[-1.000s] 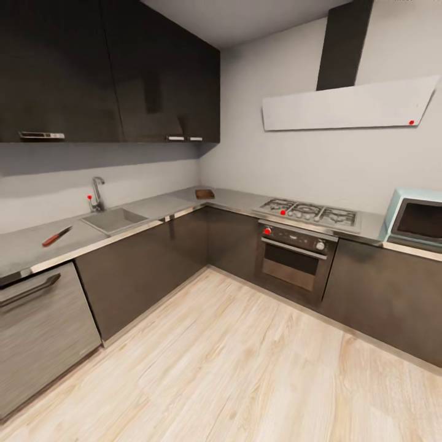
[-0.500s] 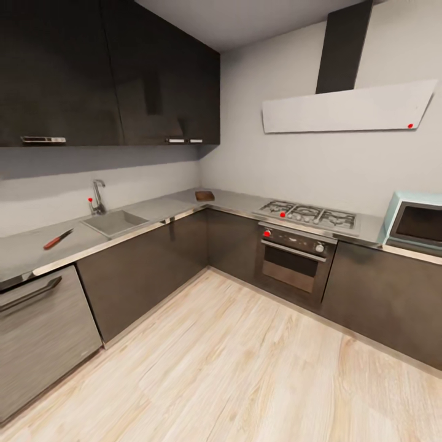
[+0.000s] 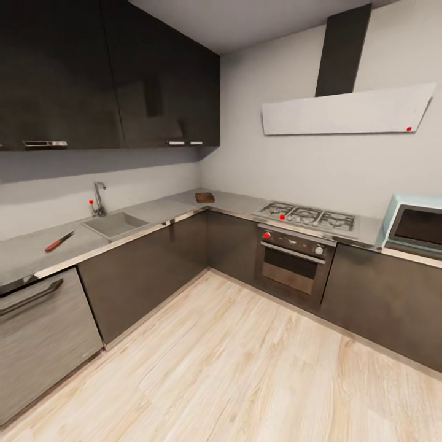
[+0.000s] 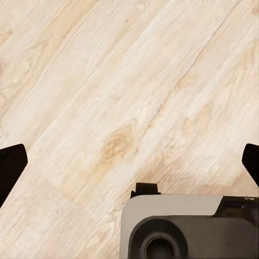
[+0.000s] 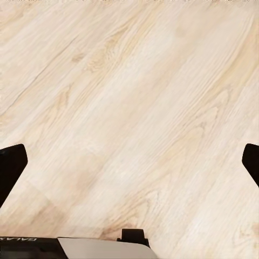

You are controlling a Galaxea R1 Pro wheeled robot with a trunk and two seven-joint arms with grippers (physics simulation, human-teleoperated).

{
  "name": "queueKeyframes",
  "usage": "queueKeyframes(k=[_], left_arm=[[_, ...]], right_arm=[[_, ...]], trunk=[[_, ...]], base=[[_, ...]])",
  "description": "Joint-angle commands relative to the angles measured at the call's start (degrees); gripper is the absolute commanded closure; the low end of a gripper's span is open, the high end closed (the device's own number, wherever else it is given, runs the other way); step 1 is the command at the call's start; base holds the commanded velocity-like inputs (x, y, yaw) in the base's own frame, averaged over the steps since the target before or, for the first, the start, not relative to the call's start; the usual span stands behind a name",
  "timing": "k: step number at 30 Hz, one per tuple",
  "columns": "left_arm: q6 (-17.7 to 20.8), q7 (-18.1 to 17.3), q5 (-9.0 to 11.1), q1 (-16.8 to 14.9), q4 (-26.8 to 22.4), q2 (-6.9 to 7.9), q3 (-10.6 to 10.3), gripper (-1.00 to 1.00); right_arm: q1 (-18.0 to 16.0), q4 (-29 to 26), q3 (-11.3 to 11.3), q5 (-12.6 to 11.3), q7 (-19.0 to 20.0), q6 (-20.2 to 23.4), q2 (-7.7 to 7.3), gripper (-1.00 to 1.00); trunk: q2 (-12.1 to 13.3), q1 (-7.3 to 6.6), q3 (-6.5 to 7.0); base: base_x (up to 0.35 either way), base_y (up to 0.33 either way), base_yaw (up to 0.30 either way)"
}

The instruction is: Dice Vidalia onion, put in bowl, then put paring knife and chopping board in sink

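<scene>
The sink (image 3: 116, 224) is set in the grey countertop (image 3: 159, 209) along the left wall, with its chrome faucet (image 3: 97, 197) behind it. The Vidalia onion is hidden from this angle. Left of the sink the paring knife (image 3: 58, 242) lies on the worktop, red handle toward me. The chopping board (image 3: 204, 197) rests far back in the counter's corner. The bowl is out of view. My left gripper (image 4: 129, 162) and right gripper (image 5: 129, 162) both hang over the wooden floor, fingers spread wide and holding nothing.
A gas hob (image 3: 309, 217) over an oven (image 3: 292, 263) stands along the back wall, with a pale blue microwave (image 3: 414, 226) to its right. A dishwasher front (image 3: 43, 334) sits at the near left. Light wooden floor (image 3: 245, 368) stretches between me and the cabinets.
The whole head picture has drifted slightly down and the far counter looks about the same size, so the camera moved. Knife, board and sink stay where they were on the counter.
</scene>
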Motion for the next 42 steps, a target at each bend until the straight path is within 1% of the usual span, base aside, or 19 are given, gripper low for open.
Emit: queueKeyframes(k=[1, 10, 17, 26, 42], left_arm=[[-0.1, -0.1, -0.1, 0.0, 0.0, -0.04, 0.3, -1.0], [-0.1, -0.1, -0.1, 0.0, 0.0, 0.01, 0.3, -1.0], [-0.1, -0.1, -0.1, 0.0, -0.1, 0.2, 0.3, -1.0], [-0.1, -0.1, -0.1, 0.0, -0.1, 0.18, 0.3, -1.0], [-0.1, -0.1, -0.1, 0.0, -0.1, 0.15, 0.3, -1.0]], right_arm=[[0.0, 0.0, 0.0, 0.1, 0.0, -0.2, -0.01, -1.0], [0.0, 0.0, 0.0, 0.1, 0.0, -0.2, -0.01, -1.0], [0.0, -0.1, -0.3, 0.0, 0.0, -0.4, -0.06, -1.0], [0.0, -0.2, -0.2, 0.0, 0.0, -0.6, -0.19, -1.0], [0.0, 0.0, -0.1, 0.0, 0.1, -0.6, -0.22, -1.0]], trunk=[[0.4, -0.22, 0.13], [4.0, -2.2, 1.74], [4.0, -2.2, 1.74], [4.0, -2.2, 1.74], [4.0, -2.2, 1.74]], base=[[0.0, 0.0, 0.0], [0.0, 0.0, 0.0], [0.072, 0.028, 0.0], [0.289, 0.115, 0.0], [0.325, 0.005, 0.0]])
